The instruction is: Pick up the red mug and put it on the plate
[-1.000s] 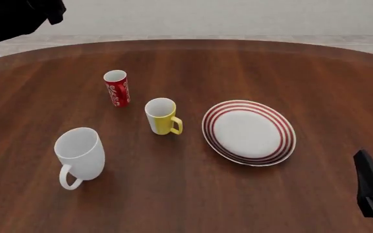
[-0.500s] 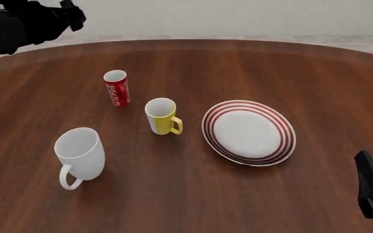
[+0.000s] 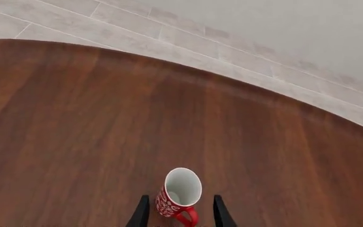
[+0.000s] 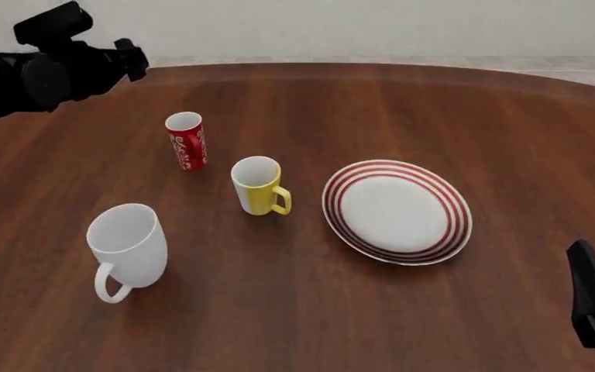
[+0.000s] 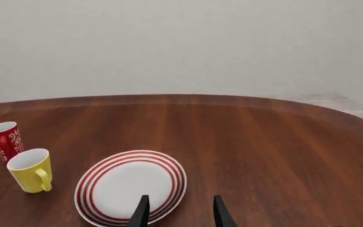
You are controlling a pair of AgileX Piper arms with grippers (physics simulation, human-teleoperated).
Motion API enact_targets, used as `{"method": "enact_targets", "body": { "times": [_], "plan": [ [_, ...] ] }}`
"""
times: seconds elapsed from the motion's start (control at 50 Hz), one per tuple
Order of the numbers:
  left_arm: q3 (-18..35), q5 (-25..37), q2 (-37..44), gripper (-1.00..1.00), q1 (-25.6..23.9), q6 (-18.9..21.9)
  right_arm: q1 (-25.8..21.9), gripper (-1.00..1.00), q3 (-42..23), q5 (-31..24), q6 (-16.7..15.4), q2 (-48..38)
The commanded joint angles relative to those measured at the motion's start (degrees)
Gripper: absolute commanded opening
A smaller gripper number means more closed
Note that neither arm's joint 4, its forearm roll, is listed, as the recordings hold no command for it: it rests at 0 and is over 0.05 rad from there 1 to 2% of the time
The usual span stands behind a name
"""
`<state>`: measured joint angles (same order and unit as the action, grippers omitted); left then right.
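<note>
While the black left arm reaches high over the table's far left, its spread-fingered gripper frames the slim red script-lettered mug without touching

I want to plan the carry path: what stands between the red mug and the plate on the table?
The front view shows the yellow mug between the red mug and the plate, apart from both; the rest is bare wood.
</note>
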<state>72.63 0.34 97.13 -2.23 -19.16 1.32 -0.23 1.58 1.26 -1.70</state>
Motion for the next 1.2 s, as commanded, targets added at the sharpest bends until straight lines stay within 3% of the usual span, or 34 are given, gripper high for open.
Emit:
{"method": "enact_targets", "body": {
  "times": [0.02, 0.08, 0.12, 0.24, 0.38, 0.46, 0.48, 0.56, 0.94, 0.96, 1.0, 1.2],
  "plan": [
    [-1.17, -2.77, 3.23, 1.0, -0.24, -0.29, 0.06, 1.0, -0.26, -0.21, 0.18, -0.03],
    [1.85, 1.25, 2.47, 1.0, -0.39, -0.44, 0.05, 1.0, -0.42, -0.22, 0.19, -0.22],
    [-0.32, -1.74, 3.55, 1.0, -0.59, -0.94, 0.05, 1.0, -0.37, -0.14, 0.24, -0.25],
    [2.27, 0.36, 4.72, 1.0, -0.69, -0.74, 0.31, 1.0, -0.17, -0.36, 0.55, 0.24],
    [0.04, -2.74, 6.74, 1.0, 0.09, -0.86, 0.21, 1.0, -0.18, -0.07, 0.55, -0.1],
    [1.28, -0.82, 6.64, 1.0, -0.14, -0.91, 0.17, 1.0, -0.05, 0.3, 0.62, -0.38],
    [-0.43, -3.44, 7.6, 1.0, -0.26, -0.88, 0.19, 1.0, -0.03, 0.26, 0.64, -0.31],
    [1.4, -1.26, 7.85, 1.0, -0.79, -1.36, 0.21, 1.0, 0.15, 0.1, 0.75, 0.03],
    [1.15, -2.8, 10.23, 1.0, -2.95, -2.04, 0.06, 1.0, 0.22, -1.16, 0.79, 1.48],
    [-1.21, -6.45, 11.71, 1.0, -2.78, -2.04, 0.02, 1.0, 0.22, -1.22, 0.77, 1.57],
    [0.78, -3.17, 10.71, 1.0, -3.0, -2.14, 0.11, 1.0, 0.22, -1.21, 0.8, 1.55],
    [0.01, -3.85, 11.21, 1.0, -3.33, -2.84, 0.11, 1.0, 0.18, -0.93, 0.87, 1.18]
  ]
}}
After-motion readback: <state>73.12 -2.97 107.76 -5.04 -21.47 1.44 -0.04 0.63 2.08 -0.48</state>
